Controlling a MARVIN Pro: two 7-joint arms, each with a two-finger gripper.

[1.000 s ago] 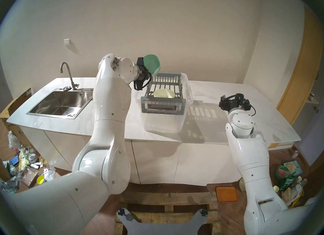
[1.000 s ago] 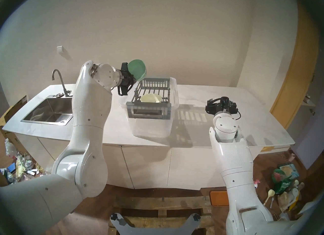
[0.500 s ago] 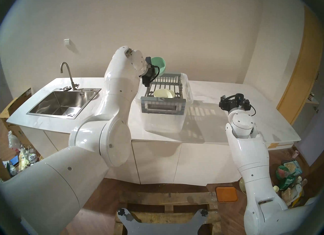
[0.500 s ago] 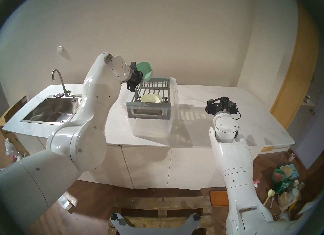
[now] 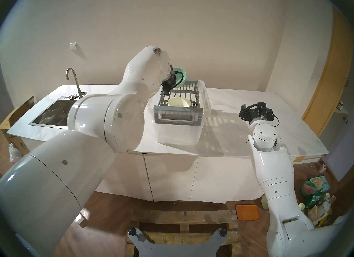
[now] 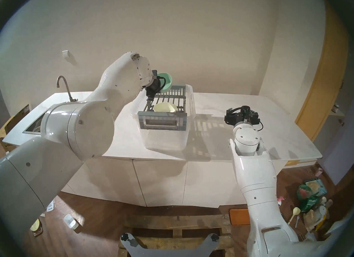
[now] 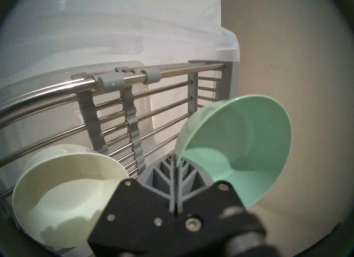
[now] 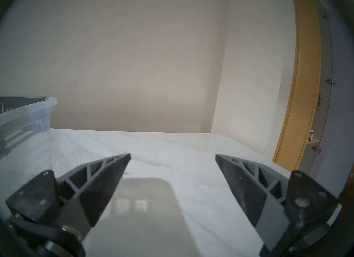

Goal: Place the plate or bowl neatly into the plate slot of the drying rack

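so the left claw (image 7: 175,166) is clamped on the green bowl's (image 7: 237,147) rim, holding it tilted above the far end of the drying rack (image 5: 178,95), cream bowl (image 5: 179,102) already inside, right claw (image 8: 173,157) wide open over the table (image 5: 239,105)

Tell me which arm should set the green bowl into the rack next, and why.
Left. The left tool is already shut on the green bowl's rim, over the far end of the drying rack, behind the cream bowl. The right tool is open, empty, off to the rack's side.
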